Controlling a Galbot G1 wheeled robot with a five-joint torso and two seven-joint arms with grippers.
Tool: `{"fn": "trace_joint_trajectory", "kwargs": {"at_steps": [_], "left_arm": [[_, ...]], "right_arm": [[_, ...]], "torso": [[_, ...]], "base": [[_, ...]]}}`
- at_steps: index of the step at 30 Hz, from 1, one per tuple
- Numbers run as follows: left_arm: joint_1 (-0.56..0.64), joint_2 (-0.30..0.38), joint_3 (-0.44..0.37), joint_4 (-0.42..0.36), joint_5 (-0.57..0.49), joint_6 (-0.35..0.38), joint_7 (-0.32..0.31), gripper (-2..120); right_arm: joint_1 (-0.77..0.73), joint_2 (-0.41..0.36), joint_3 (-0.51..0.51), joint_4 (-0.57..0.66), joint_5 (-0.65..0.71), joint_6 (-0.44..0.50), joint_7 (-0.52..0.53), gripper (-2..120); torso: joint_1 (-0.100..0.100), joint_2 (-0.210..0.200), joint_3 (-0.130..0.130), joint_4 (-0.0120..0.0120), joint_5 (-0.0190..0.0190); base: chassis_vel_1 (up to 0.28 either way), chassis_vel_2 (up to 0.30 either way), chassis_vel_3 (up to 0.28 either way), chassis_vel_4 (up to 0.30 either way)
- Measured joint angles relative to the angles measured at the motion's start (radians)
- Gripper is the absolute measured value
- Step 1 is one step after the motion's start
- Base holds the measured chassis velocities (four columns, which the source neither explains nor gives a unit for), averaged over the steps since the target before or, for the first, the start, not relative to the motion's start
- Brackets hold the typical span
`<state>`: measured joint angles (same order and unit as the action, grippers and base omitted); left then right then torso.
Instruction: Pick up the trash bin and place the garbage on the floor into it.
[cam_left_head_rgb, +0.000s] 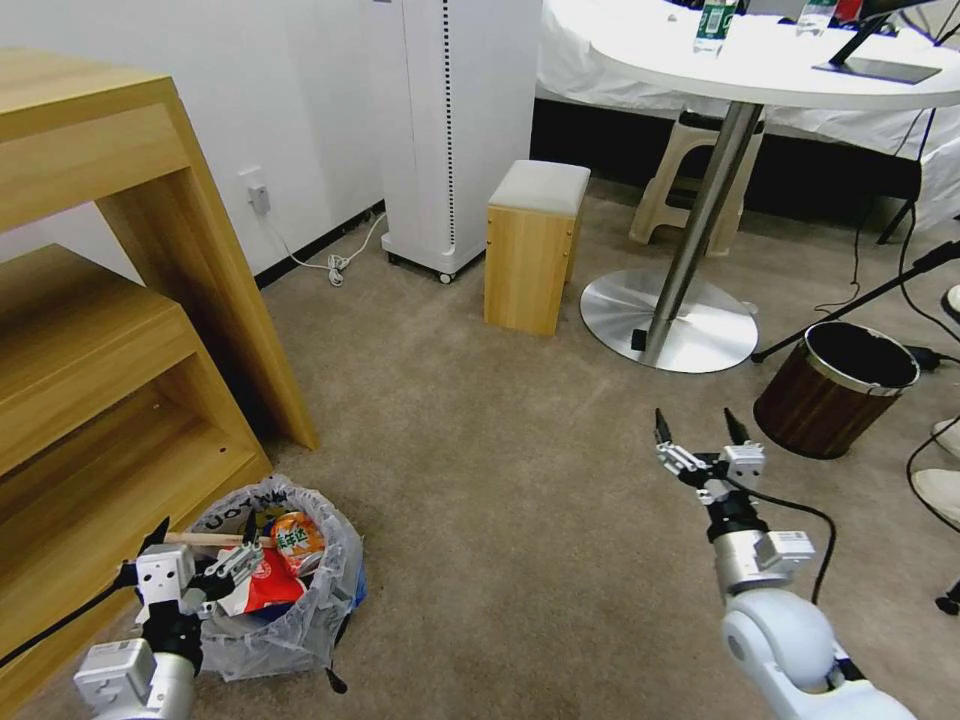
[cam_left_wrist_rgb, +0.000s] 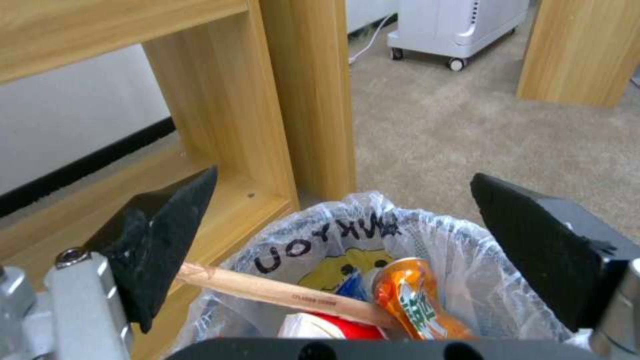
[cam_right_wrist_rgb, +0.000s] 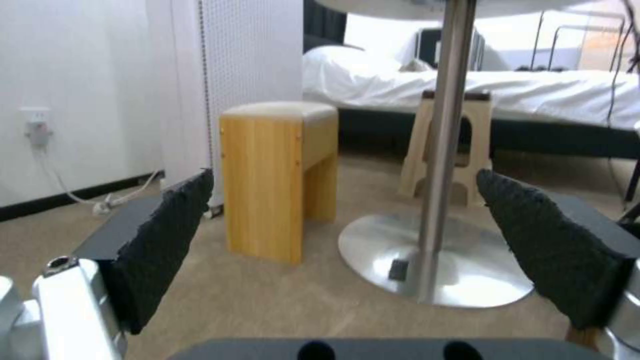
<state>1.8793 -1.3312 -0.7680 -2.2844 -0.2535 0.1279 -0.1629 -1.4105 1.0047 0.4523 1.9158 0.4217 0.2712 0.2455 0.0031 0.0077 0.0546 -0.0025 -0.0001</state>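
Left gripper (cam_left_head_rgb: 205, 548): your fingers are spread wide, hovering just over the trash bin's near rim, gripping nothing
Right gripper (cam_left_head_rgb: 700, 432): yours is spread too, empty, above bare floor (cam_left_head_rgb: 520, 480)
Trash bin (cam_left_head_rgb: 320, 610): beside the wooden shelf (cam_left_head_rgb: 130, 380), holding an orange can (cam_left_head_rgb: 298, 540), wooden stick (cam_left_wrist_rgb: 280, 292), red wrappers (cam_left_head_rgb: 268, 588)

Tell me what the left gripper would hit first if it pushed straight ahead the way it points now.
Most likely the wooden shelf's upright panel: the open left gripper is aimed at it over the bin's bagged rim, with the wooden stick and orange can inside just below. Depth is unclear, so the stick might be met first.
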Motion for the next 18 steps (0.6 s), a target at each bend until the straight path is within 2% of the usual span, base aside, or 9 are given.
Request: {"fn": "trace_joint_trajectory", "kwargs": {"at_steps": [18], "left_arm": [[-0.031, 0.008, -0.003, 0.029, -0.017, 0.017, -0.005, 100]], "right_arm": [[-0.003, 0.019, 0.002, -0.012, -0.026, 0.01, 0.013, 100]], "torso": [[0.0, 0.0, 0.0, 0.0, 0.0001]], "base": [[0.0, 0.0, 0.0, 0.0]]}}
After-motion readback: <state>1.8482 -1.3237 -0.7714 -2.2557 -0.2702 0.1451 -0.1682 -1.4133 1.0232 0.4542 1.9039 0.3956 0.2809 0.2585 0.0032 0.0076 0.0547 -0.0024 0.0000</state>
